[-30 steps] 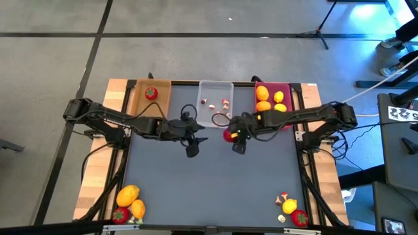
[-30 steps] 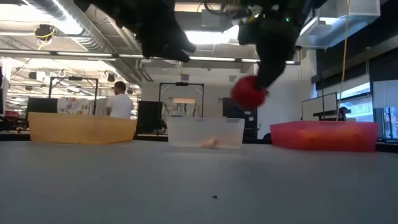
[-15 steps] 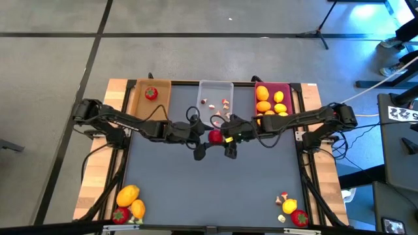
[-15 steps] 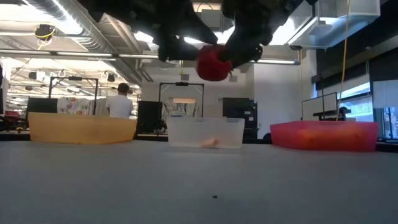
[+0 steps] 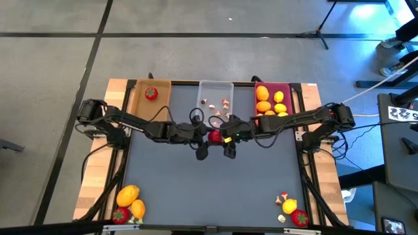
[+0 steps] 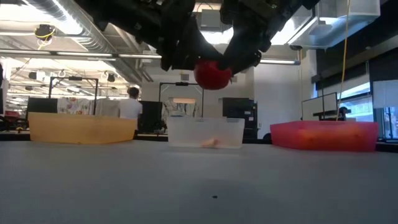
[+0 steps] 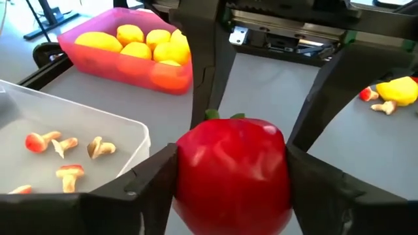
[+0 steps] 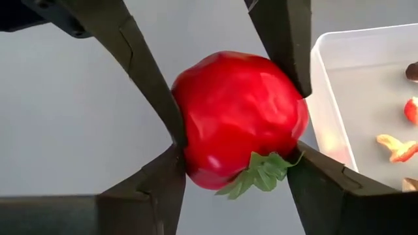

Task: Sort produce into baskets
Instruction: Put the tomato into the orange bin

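Red tomato [image 5: 213, 136]: held in the air above the grey tabletop [image 5: 215, 183], just in front of the clear tray [image 5: 215, 112]; green leaves [image 8: 261, 173] show at one side.
Right claw [image 8: 238, 166]: pinching the tomato, one finger against each side of it.
Left claw [image 7: 228, 179]: its two fingers also pressed on opposite sides of the same tomato, meeting the right claw from the other side.
Clear tray: middle of the three at the far edge; small white-and-red mushroom pieces [image 7: 62, 147] lie in it.
Tan tray [image 5: 139, 104]: at the left, with one red tomato [image 5: 151, 93] inside.
Pink tray [image 5: 287, 88]: at the right, holding yellow and orange fruits [image 5: 268, 99].
Near-left corner: loose orange and red pieces [image 5: 128, 202] on the tabletop.
Near-right corner: a yellow fruit, a red one and mushroom bits [image 5: 290, 209].
Room behind: a person [image 6: 131, 104] in a white top stands far off.
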Robot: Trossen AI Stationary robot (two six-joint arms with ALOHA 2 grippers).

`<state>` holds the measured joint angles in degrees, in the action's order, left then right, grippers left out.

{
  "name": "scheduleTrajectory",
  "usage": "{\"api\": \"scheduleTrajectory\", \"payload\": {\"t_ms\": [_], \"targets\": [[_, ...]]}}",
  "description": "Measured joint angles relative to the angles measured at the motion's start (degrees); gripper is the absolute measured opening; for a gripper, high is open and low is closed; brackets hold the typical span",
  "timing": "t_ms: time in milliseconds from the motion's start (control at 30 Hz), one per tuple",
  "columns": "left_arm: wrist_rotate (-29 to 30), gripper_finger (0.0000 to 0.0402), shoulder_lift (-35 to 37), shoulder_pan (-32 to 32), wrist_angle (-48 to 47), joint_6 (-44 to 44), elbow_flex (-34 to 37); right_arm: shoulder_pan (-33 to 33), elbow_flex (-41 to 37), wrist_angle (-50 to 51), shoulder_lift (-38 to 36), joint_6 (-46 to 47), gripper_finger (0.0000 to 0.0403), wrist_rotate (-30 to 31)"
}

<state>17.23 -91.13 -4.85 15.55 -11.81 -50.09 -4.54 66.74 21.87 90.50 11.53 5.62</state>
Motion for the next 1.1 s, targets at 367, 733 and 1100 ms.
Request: {"api": "scheduleTrajectory", "payload": {"t_ms": [367,733,1100], "targets": [[1.14,0.0240,3.02,0.01,-5.70,0.98,0.17,-0.18,2.44,6.13,-0.57,0.78,0.0333,-1.51],[8.58,0.0237,14.91,-0.50,-26.48,-1.52,0.11,-8.63,0.79,13.10,-2.47,8.65,0.0340,10.34],[34.95,0.0236,26.81,-0.47,-50.30,-10.15,0.09,-14.38,-13.01,-2.57,-2.38,21.61,0.0340,17.54]]}}
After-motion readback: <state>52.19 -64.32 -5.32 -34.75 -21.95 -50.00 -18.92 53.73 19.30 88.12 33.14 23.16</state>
